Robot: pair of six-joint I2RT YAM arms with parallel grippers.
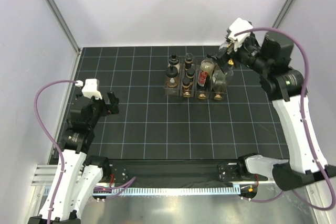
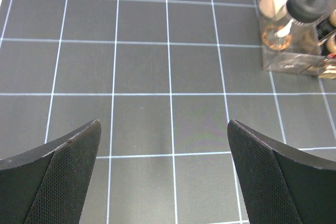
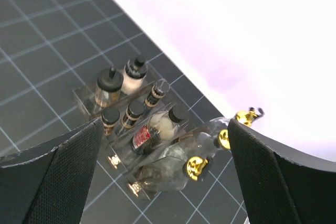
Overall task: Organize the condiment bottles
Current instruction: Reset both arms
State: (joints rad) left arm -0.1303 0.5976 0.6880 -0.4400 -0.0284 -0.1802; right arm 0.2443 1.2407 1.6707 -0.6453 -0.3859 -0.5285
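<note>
Bottles (image 1: 193, 77) stand packed in the clear rack (image 3: 82, 97) on the worktop (image 1: 131, 124). The right gripper (image 1: 224, 59) hangs wide open, holding nothing, over the rack's right end. Coming down crooked, a finger could knock a tall bottle (image 1: 220, 81) over. The left gripper (image 1: 111, 103), open too, is far off.

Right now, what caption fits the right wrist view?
Open right gripper hovers over a clear compartment rack holding condiment bottles on the black grid mat.
</note>
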